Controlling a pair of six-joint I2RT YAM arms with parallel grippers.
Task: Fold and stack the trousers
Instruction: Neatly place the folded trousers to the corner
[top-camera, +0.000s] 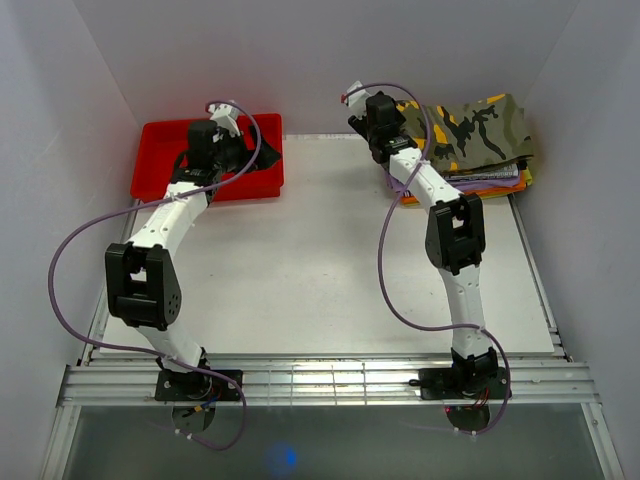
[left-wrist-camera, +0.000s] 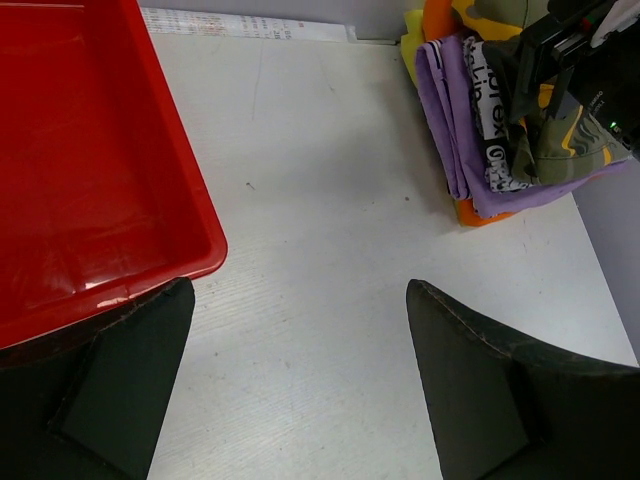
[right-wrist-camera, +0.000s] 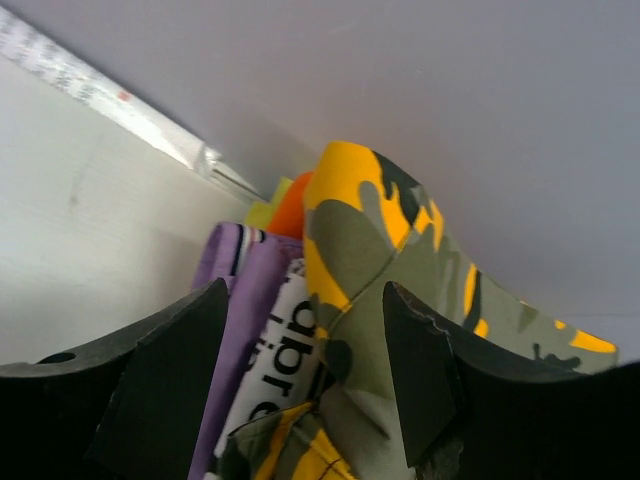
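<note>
The camouflage trousers (top-camera: 480, 128) lie folded on top of a stack of folded garments at the far right corner. They also show in the right wrist view (right-wrist-camera: 370, 250) and in the left wrist view (left-wrist-camera: 565, 140). My right gripper (top-camera: 380, 125) is at the stack's left edge. Its jaws (right-wrist-camera: 305, 350) are open on either side of the trousers' folded edge and do not close on it. My left gripper (top-camera: 215, 135) is open and empty (left-wrist-camera: 300, 330), above the bare table beside the red tray.
Under the trousers lie a white newspaper-print garment (right-wrist-camera: 275, 370), a purple one (right-wrist-camera: 245, 300) and an orange one (right-wrist-camera: 295, 205). The red tray (top-camera: 160, 150) stands at the far left (left-wrist-camera: 100, 150). White walls enclose the table on three sides.
</note>
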